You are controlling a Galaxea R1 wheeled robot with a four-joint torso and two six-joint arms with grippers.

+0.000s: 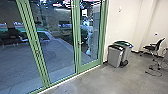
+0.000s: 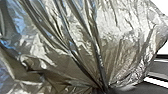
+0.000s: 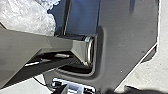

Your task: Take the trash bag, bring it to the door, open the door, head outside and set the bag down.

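Running beyond the left wrist view, the trash bag [image 2: 112, 45] is cropped.

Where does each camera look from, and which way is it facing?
Head view: high on the robot, facing forward and down at a glass door, bins and a chair.
Left wrist view: on the left arm, close on the crinkled trash bag, dark robot body at one edge.
Right wrist view: on the right arm, facing the robot's dark plate and jointed bar.
Both wrist views share shiny, crinkled plastic, probably the same bag.
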